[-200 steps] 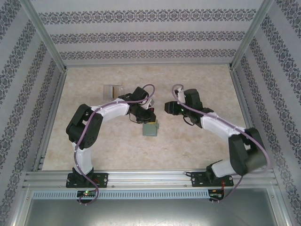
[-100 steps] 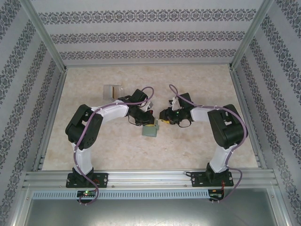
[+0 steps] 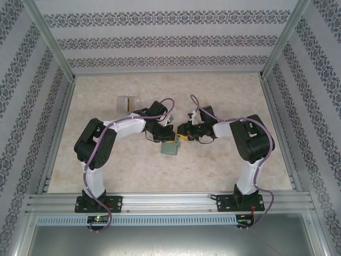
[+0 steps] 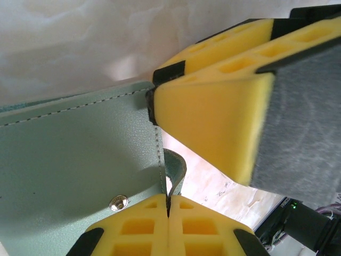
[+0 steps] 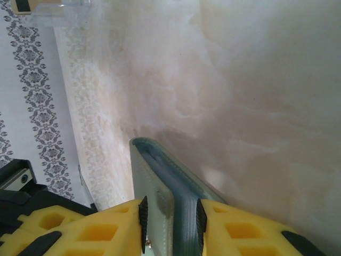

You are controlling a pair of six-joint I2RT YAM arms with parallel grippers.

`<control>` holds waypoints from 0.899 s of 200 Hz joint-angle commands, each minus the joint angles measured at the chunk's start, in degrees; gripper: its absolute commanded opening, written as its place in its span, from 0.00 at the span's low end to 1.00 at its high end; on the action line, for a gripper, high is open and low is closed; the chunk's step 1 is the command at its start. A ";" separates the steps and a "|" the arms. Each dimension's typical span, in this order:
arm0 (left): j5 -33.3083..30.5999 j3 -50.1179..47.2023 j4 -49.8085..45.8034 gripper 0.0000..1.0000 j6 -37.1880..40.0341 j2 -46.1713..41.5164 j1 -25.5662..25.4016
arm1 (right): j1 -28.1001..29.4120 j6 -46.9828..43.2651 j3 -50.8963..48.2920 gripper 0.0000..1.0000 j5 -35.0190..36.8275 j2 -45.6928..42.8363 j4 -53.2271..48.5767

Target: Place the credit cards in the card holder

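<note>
The sage-green card holder (image 3: 170,149) hangs just above the table's middle, held between both grippers. My left gripper (image 3: 168,137) is shut on its small strap (image 4: 179,169), beside the snap button (image 4: 118,202); the flap (image 4: 80,154) spreads to the left. My right gripper (image 3: 180,135) comes in from the right, and its yellow fingers (image 4: 213,122) press against the holder's edge. In the right wrist view the holder (image 5: 157,173) stands edge-on between the right gripper's (image 5: 170,216) pads, both touching its sides. An orange-yellow credit card (image 5: 26,5) sits in the clear stand at the far left.
A clear plastic stand (image 3: 127,101) sits on the table behind the left arm. Patterned walls and metal frame posts (image 3: 59,109) enclose the marbled table. The two forearms arch toward each other over the middle.
The right arm has swung left and folded in until its gripper reached the card holder, and its jaws narrowed onto it. The left gripper has kept its hold and place.
</note>
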 commanded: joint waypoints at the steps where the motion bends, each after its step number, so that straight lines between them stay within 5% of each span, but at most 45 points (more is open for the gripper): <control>1: -0.10 0.52 0.74 0.00 -0.72 -0.70 0.04 | 0.82 0.44 0.91 0.29 -1.31 1.80 1.88; 92: -0.19 0.79 0.85 0.00 -0.88 0.18 0.12 | 1.78 1.03 0.25 0.26 -4.27 1.10 4.08; 150: -1.59 -0.30 0.57 0.00 -0.52 -1.03 0.80 | 0.93 -0.23 0.30 0.02 -4.77 2.22 3.73; 180: -1.44 -0.92 -0.06 0.00 0.12 -1.40 2.05 | 0.74 -3.23 0.36 0.01 -4.06 1.87 1.49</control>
